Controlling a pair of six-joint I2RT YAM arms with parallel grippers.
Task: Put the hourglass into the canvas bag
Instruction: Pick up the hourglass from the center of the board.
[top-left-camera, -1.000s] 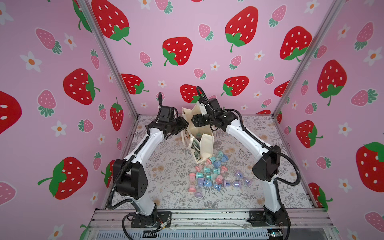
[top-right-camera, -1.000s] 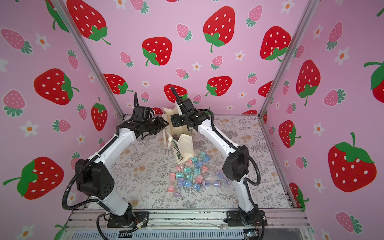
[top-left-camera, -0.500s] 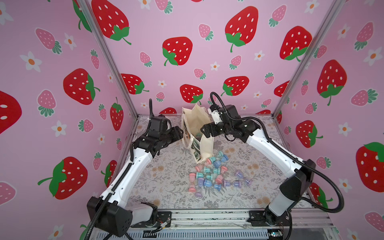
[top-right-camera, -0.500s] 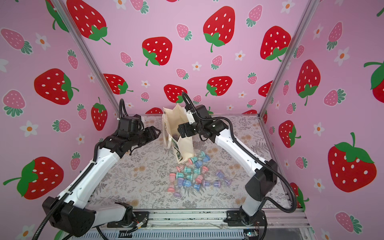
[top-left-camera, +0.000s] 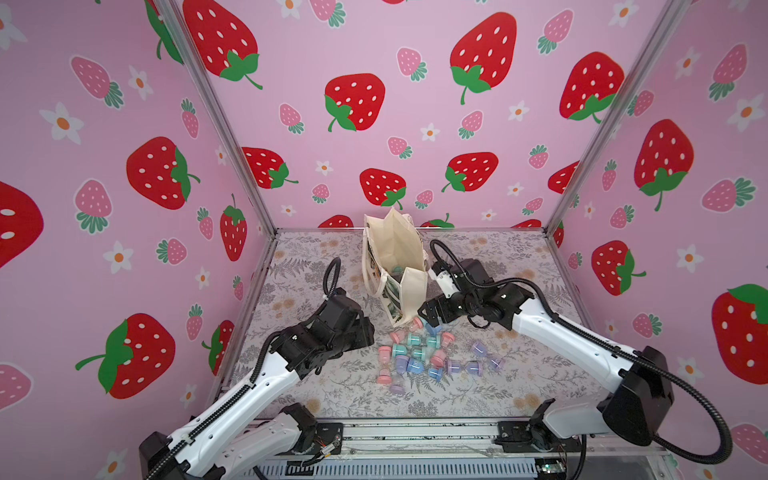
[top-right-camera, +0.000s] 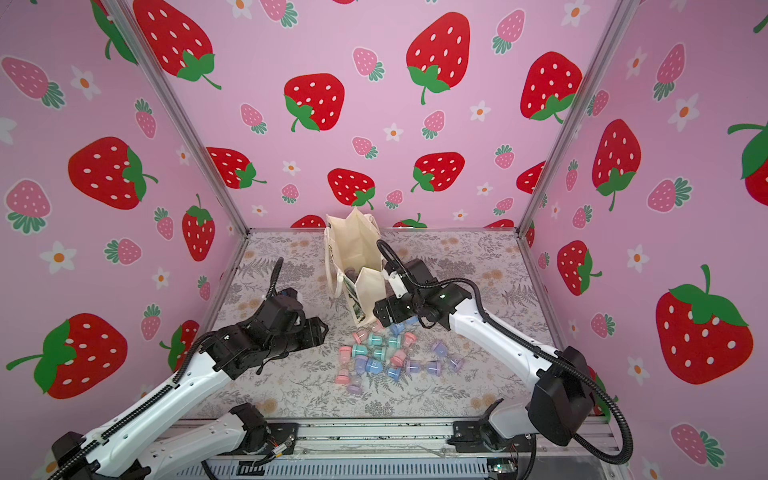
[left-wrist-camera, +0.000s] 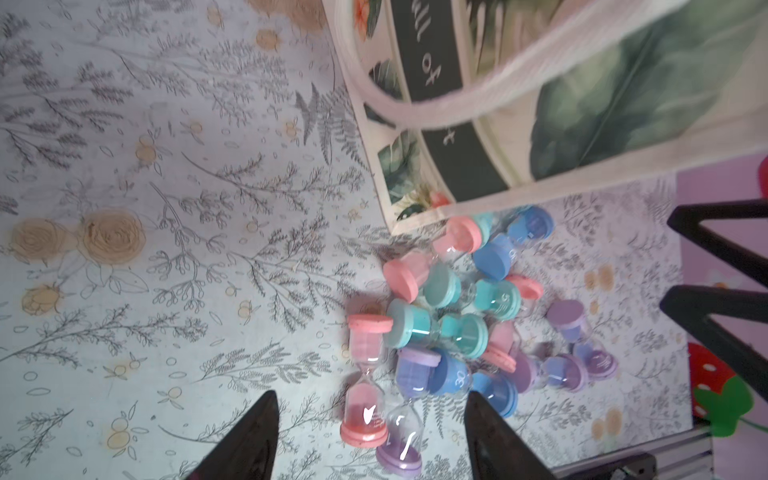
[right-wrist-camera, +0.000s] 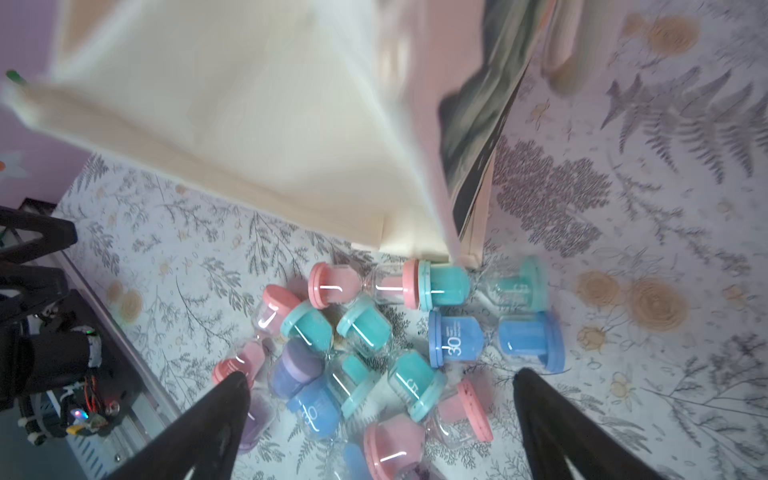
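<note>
Both top views show a booth of pink strawberry walls around a table under a floral cloth, with a metal rail along the front edge where my arms are mounted. The canvas bag stands upright near the back middle, mouth open upward. Its front bottom corner meets a heap of hourglasses. They lie mostly on their sides, their long axes pointing every way. My left pincer hangs just left of the heap and my right pincer at its back edge beside the bag, both released and empty. Open cloth runs from the heap out to both side walls and forward to the rail. From my left wrist, my spread fingers frame a pink hourglass at the heap's near edge. Its long axis runs roughly in line with them, and the bag's dark lettered band lies beyond. From my right wrist, my fingers stand wide apart over the heap. A blue hourglass marked 30 lies crosswise between them and the bag's cream side.
</note>
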